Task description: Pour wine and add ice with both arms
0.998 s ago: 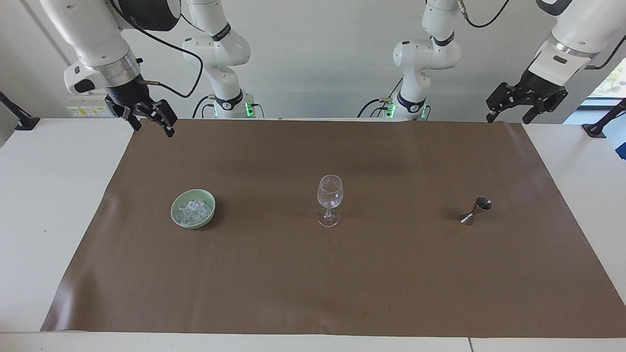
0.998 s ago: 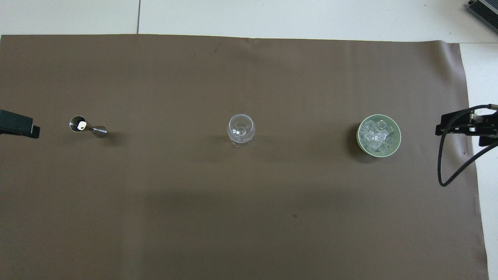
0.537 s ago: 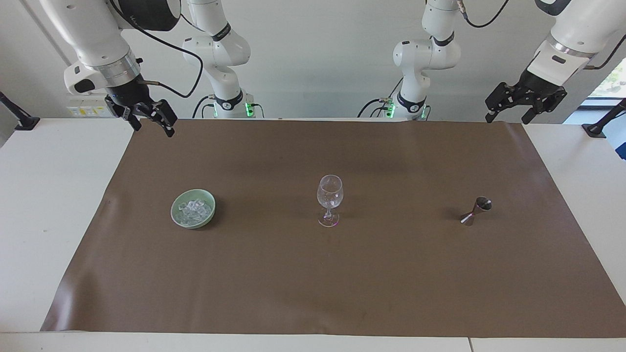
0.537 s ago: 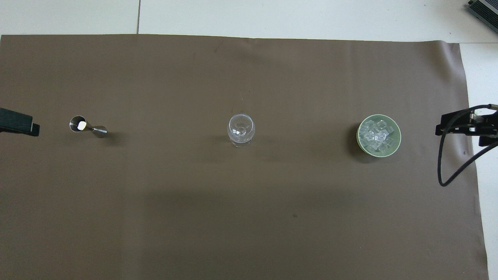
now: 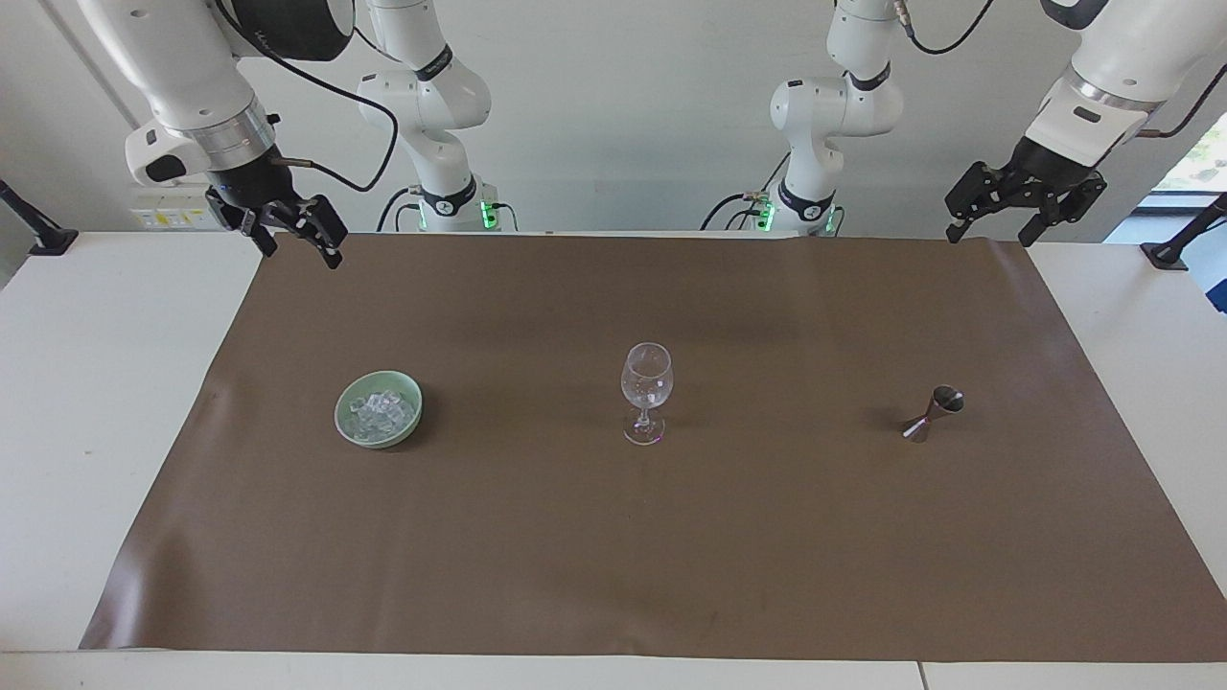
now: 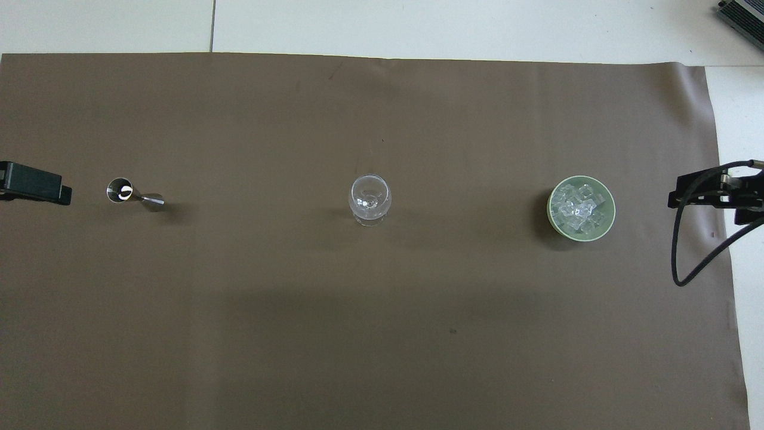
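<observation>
A clear stemmed wine glass (image 5: 647, 391) (image 6: 370, 198) stands upright mid-cloth. Toward the right arm's end sits a pale green bowl (image 5: 342, 419) (image 6: 610, 224) holding the ice (image 5: 381, 412) (image 6: 578, 207), several small clear cubes. A metal jigger (image 5: 935, 412) (image 6: 136, 196) stands toward the left arm's end; only a bright glint shows in its upper cup, so the wine cannot be made out. My left gripper (image 5: 989, 236) (image 6: 36, 190) hangs open in the air above the cloth's corner. My right gripper (image 5: 297, 247) (image 6: 713, 197) hangs open and empty over the other corner by the bases.
A brown cloth (image 5: 613, 556) covers most of the white table (image 5: 105, 383). Black clamp mounts (image 5: 38, 235) stand at both table ends. A black cable (image 6: 680, 251) loops down from the right wrist.
My left gripper has drifted a little toward the jigger's side of the cloth. The right arm, glass, bowl and jigger have not moved.
</observation>
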